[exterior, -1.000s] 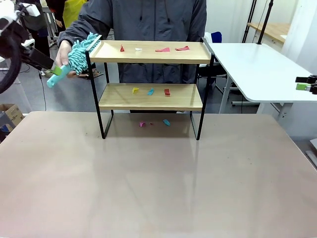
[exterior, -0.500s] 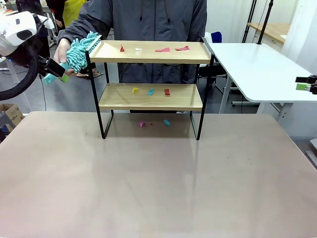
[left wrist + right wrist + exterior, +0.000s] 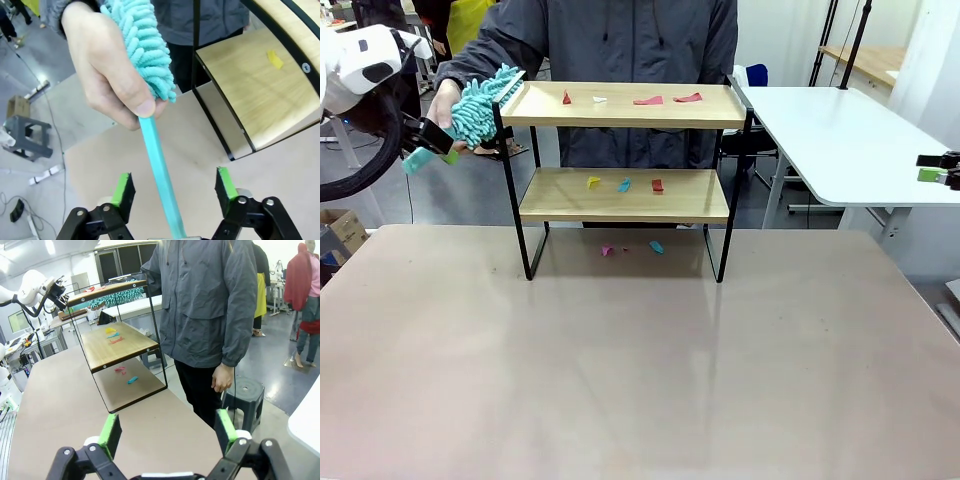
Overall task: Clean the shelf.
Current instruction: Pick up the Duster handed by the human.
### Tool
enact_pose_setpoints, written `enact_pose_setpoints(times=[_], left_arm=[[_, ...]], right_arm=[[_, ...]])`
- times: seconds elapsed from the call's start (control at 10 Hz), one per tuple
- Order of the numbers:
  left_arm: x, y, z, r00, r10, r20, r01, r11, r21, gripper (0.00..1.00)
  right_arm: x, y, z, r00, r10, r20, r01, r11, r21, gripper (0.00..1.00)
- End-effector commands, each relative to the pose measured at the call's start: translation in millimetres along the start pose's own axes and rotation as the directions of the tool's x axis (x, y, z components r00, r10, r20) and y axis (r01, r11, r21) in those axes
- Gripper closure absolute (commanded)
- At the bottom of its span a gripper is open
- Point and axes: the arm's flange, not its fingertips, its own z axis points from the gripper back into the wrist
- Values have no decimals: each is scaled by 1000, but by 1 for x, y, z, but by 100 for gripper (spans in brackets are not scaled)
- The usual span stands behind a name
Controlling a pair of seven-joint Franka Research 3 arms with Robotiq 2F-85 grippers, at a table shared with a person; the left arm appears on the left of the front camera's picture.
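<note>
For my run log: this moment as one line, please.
person's hand: offers teal fluffy duster | left gripper: open around its handle | right gripper: open, empty | two-tier wooden shelf: coloured scraps on both boards

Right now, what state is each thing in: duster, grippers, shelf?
duster: held by the person's hand
left gripper: open, pads either side of the duster's handle, not touching
right gripper: open, empty
shelf: upright, coloured scraps on both boards

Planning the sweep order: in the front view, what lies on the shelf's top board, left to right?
On the shelf: dark red scrap, white scrap, pink scrap, red scrap.
</note>
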Motion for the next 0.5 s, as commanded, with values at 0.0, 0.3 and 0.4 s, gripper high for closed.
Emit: enact_pose_setpoints(times=[0.0,0.3,0.4], left_arm=[[2,1,1,1000,26,-11,-25,999,48,87],[2,4,4,999,37,-39,-34,997,76,100],[1,4,5,997,47,-55,-41,994,97,95]], right_arm=[[2,1,-1,1000,-1,-3,1,1000,1,0],[2,1,-1,1000,-1,-3,1,1000,1,0],[2,1,-1,1000,-1,-3,1,1000,1,0]])
